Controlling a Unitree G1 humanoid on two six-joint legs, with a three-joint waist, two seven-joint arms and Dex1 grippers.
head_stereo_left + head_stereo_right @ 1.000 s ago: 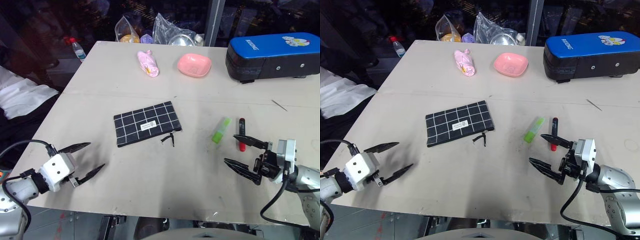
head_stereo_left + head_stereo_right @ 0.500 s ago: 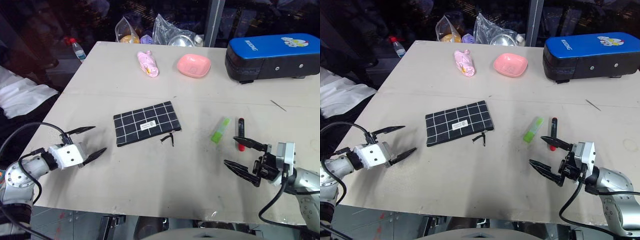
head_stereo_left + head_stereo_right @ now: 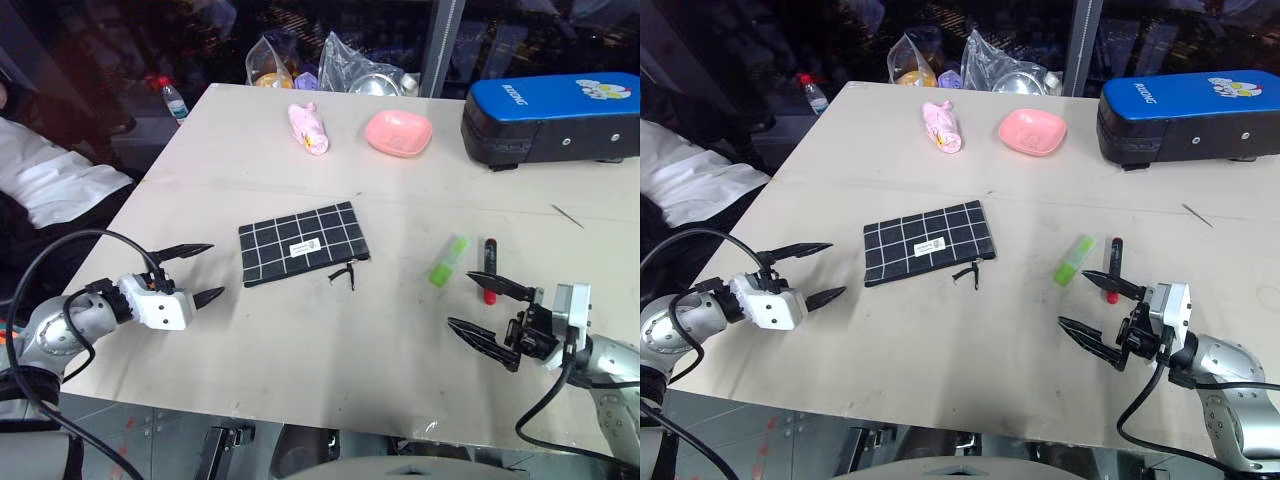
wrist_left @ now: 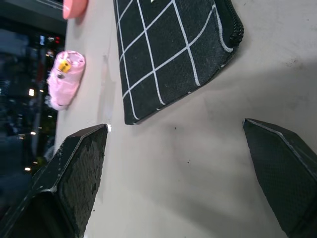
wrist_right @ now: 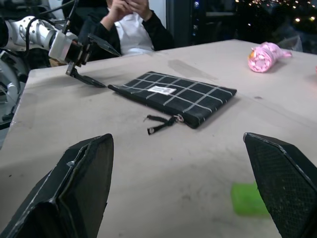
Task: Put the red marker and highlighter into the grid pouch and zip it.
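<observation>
The grid pouch (image 3: 303, 243) lies flat in the middle of the table, black with white lines, its zipper pull (image 3: 345, 275) trailing off the near right corner. To its right lie the light-green highlighter (image 3: 447, 262) and, just beyond it, the red marker (image 3: 489, 270), side by side. My left gripper (image 3: 216, 270) hovers open a short way left of the pouch's left end (image 4: 173, 49), apart from it. My right gripper (image 3: 460, 300) is open near the front edge, just short of the marker and highlighter (image 5: 247, 198), holding nothing.
A blue-and-black case (image 3: 550, 110) stands at the back right, with a pink dish (image 3: 398, 132) and a pink wrapped item (image 3: 309, 128) along the back. Plastic bags (image 3: 360, 75) and a bottle (image 3: 172, 98) sit at the far edge. A person (image 5: 129, 20) sits to the left.
My left gripper has moved forward from the near left corner toward the pouch's left end. The view has shifted slightly. The right gripper has stayed put.
</observation>
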